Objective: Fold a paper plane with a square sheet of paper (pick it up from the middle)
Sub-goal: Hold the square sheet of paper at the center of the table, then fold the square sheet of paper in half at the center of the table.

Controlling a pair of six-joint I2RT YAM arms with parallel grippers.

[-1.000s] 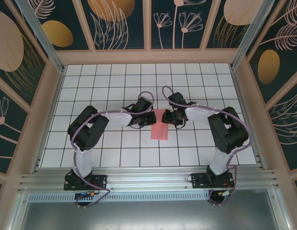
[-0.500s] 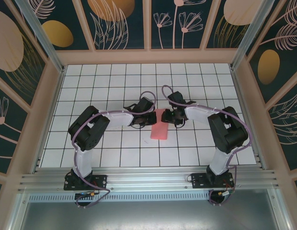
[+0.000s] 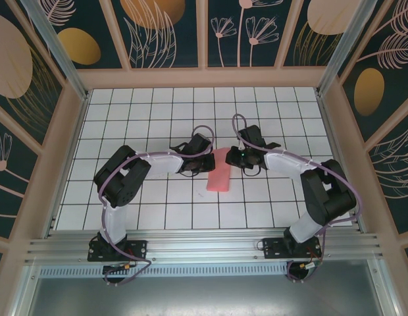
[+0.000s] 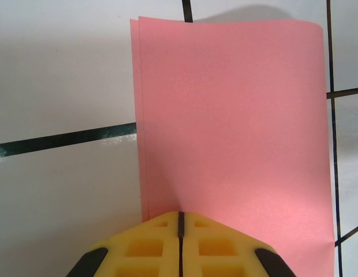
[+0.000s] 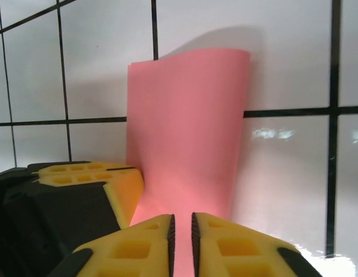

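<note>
Folded square sheet of paper (image 3: 219,176) lying mid-counter (image 3: 158,118), between both grippers. Left gripper (image 4: 180,214) jaws fully closed, apparently pressing down on sheet's left side, not gripping. Right gripper (image 5: 181,218) jaws nearly closed over sheet's right side; not pinching. Doing it well: left anchoring sheet, right raised clear of it, layers aligned. Counting: one sheet, two layers; two grippers.
</note>
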